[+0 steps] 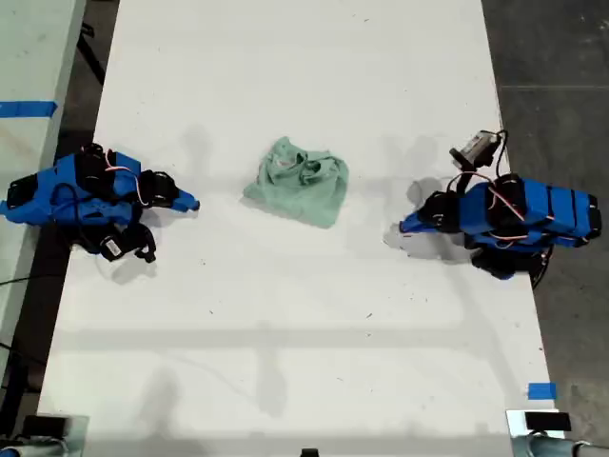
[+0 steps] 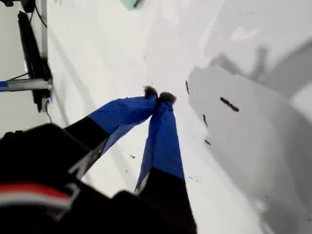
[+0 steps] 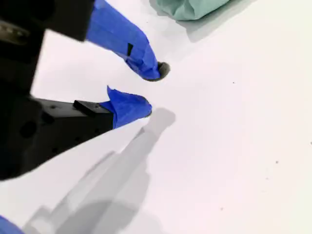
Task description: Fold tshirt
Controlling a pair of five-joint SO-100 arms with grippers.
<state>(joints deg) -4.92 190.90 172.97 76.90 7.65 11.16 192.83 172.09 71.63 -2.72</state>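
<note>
— Where is the tshirt (image 1: pixel 300 181)?
— It lies bunched in a wrinkled heap on the tabletop (image 1: pixel 304 333), about midway between the edges at the exterior view's left and right. Nothing touches it.
— And the arms?
— One arm (image 1: pixel 86 195) sits low by the edge at the exterior view's left, another (image 1: pixel 514 209) by the edge at its right. Both point towards the heap and are well apart from it. Which is which cannot be told.
— The first gripper (image 2: pixel 158 95)?
— Its tips meet, with nothing between them, above bare tabletop.
— The second gripper (image 3: pixel 152 89)?
— Its jaws stand apart and empty, near the tshirt's edge.
</note>
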